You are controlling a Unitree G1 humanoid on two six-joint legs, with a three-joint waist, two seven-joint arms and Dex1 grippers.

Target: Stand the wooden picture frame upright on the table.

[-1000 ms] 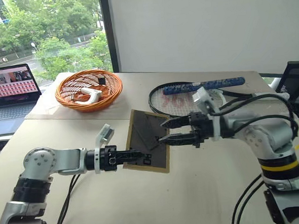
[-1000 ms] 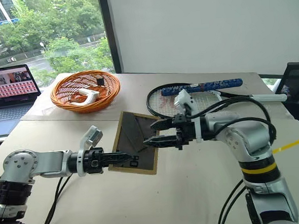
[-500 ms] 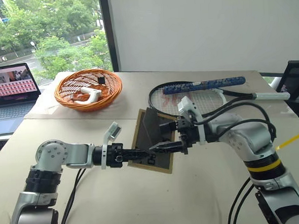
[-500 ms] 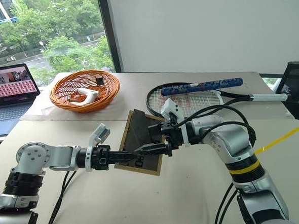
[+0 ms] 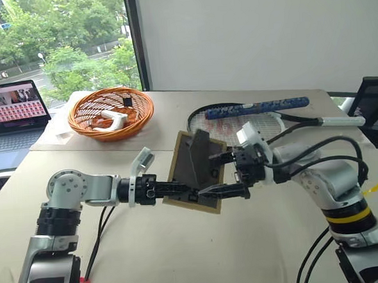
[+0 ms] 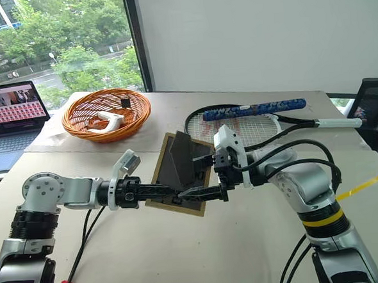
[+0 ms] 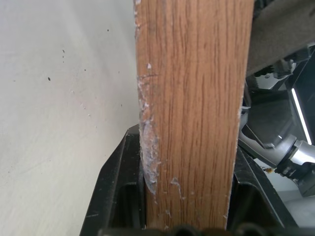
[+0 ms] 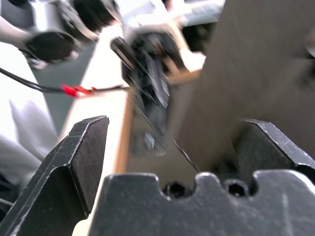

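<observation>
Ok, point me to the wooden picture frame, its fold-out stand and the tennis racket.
wooden picture frame (image 5: 177, 159), left eye view: left wooden edge.
fold-out stand (image 6: 177, 161), right eye view: middle of the raised dark panel.
tennis racket (image 5: 273, 103), left eye view: blue wrapped handle.

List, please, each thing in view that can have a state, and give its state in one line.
wooden picture frame: tilted, back panel facing the camera, stand folded out, near edge pinched by the left gripper.
left gripper: shut on the frame's wooden edge.
right gripper: open, fingers spread at the fold-out stand.
laptop: open, screen lit.
basket: upright, holding a white object.
tennis racket: lying flat on the table.
</observation>
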